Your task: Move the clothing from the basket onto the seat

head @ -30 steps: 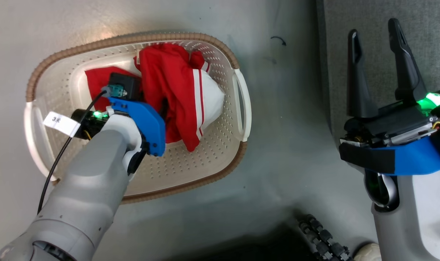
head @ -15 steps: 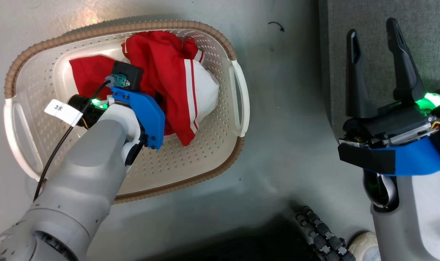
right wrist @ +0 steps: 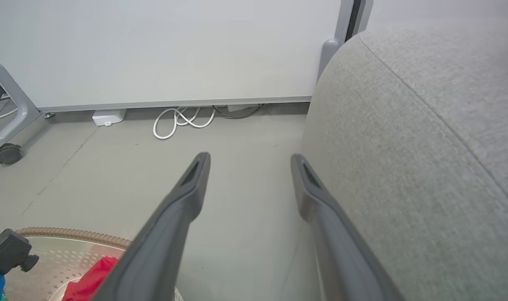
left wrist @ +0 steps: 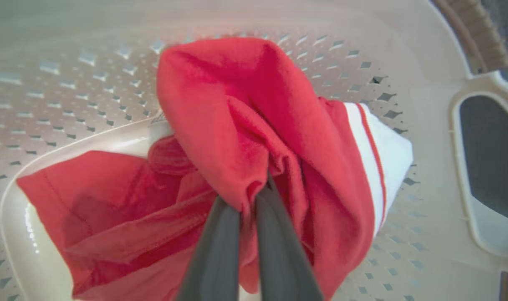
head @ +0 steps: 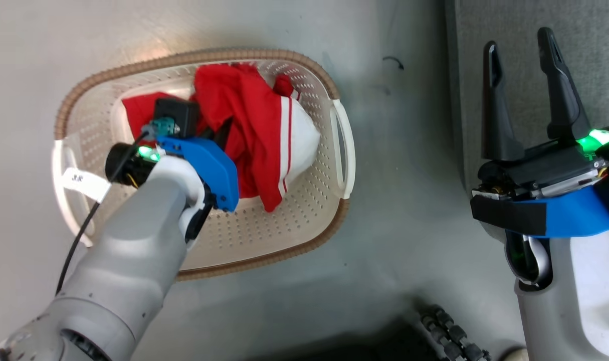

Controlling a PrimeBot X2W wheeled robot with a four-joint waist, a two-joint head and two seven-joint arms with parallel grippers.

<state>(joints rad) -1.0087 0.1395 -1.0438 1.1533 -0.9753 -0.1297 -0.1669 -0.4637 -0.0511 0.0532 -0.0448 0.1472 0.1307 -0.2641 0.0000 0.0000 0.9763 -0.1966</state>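
Closest in the head view, the left arm's smooth pale grey forearm carries a blue plastic wrist mount, a black cable (head: 78, 235) and a white paper tag (head: 83, 181), and reaches down into the basket (head: 294, 250). In the left wrist view the left gripper (left wrist: 248, 200) has its two long dark matte fingers pressed nearly together, clamping a bunched fold of the clothing (left wrist: 245, 104). The cloth is soft bright red knit, crumpled into ridges, with a white panel and thin red and white stripes on the side nearer the basket's handle. The right gripper (head: 518, 42) is at the upper right with its tapering fingers spread wide and nothing between them, their tips over the edge of the seat (head: 595, 60). Compared with half a second ago, the whole head view has slid, so the camera has moved. The left gripper has since closed on the cloth, while the right fingers' spread looks the same as it did then. The basket is an oval of cream-white plastic, pierced with rows of small holes, ringed by a brown ribbed rim and fitted with looped side handles. It holds all the red garments, one lying flat against the wall and the other heaped up at the gripped fold. It stands on a smooth grey floor (head: 409, 175), just beside the seat, whose coarse grey woven cover curves to a rounded edge. In the right wrist view, farther off, a looped white cord (right wrist: 182, 121) lies at the foot of a plain pale wall (right wrist: 153, 42).
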